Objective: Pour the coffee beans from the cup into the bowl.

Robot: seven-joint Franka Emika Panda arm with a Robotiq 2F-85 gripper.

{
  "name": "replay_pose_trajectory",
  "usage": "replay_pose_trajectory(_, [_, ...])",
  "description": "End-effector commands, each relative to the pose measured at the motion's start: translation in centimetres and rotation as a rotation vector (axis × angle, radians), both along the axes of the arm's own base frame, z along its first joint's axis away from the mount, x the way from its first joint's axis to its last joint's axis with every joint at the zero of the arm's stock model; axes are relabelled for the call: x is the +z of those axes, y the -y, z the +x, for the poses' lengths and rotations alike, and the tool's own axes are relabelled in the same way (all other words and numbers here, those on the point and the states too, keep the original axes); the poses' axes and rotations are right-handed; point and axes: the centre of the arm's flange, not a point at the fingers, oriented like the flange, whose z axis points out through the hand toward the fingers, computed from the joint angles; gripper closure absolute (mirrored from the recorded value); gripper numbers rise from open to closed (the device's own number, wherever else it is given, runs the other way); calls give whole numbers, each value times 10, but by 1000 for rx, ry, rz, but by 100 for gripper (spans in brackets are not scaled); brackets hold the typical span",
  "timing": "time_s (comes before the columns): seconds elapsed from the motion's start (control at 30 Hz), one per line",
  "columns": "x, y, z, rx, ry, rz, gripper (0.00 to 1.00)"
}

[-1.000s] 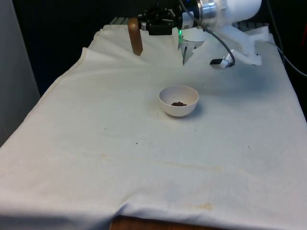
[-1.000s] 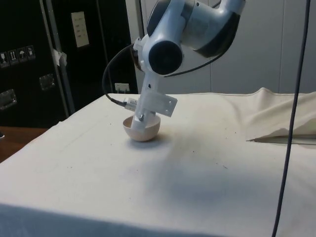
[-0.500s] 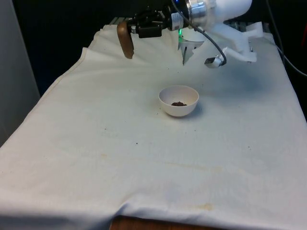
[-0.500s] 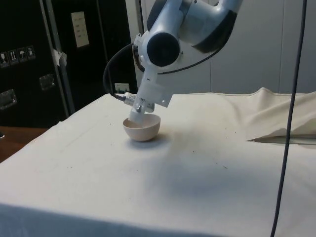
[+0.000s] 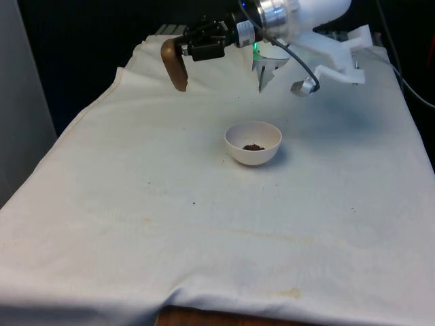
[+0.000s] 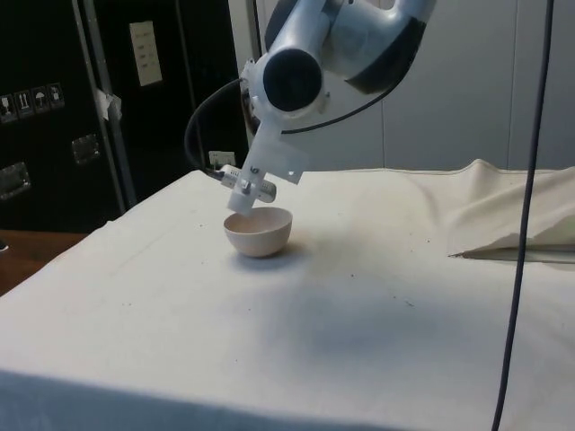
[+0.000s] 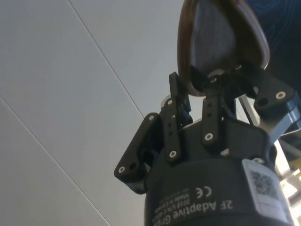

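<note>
I see my end effector clamped on the brown cup near the table's far edge, with the bowl nearer the middle.

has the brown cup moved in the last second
Yes. In the front view the brown cup, held by the claw, shifted toward that view's left, farther from the white bowl.

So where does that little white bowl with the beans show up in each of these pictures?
Front view: the white bowl sits on the cloth near the middle, a few coffee beans in its bottom.
Side view: the bowl stands left of centre, just under the arm's hanging end.
Wrist view: I can make out the claw gripping the brown cup.
Shared landmark: the white cloth under the bowl.
</note>
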Motion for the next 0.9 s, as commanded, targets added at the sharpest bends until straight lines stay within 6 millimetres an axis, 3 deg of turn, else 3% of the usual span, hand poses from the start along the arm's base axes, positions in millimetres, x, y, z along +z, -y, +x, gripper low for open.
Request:
replay_pose_trajectory(0.0, [-1, 1, 2, -3, 0, 28, 94])
replay_pose_trajectory(0.87, [-9, 17, 13, -28, -2, 171, 94])
